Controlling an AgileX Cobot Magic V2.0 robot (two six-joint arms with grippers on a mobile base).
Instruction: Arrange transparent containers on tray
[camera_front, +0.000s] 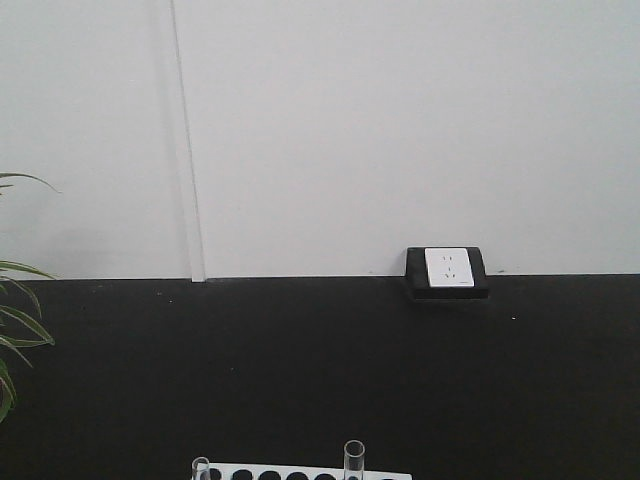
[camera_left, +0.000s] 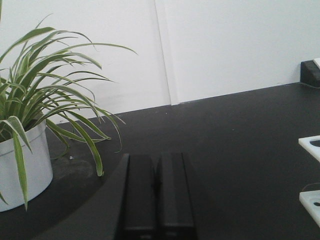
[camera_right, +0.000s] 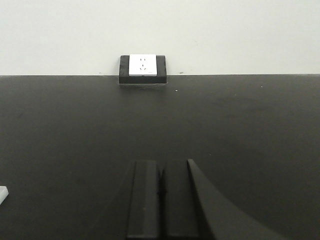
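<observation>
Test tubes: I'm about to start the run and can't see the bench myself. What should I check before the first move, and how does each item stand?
1. Left gripper empty: ok, jaws shut on nothing.
2. Right gripper empty: ok, jaws shut on nothing.
3. Jaws open for a grasp: not ok, both are shut.
4. Test tubes found: ok, two stand upright in the white rack.
5. Yellow tray found: cannot tell, it is in no view.

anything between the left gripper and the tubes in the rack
Nothing visible: bare table lies between the left gripper and the rack holding the tubes. The plant stands on the other side.
</observation>
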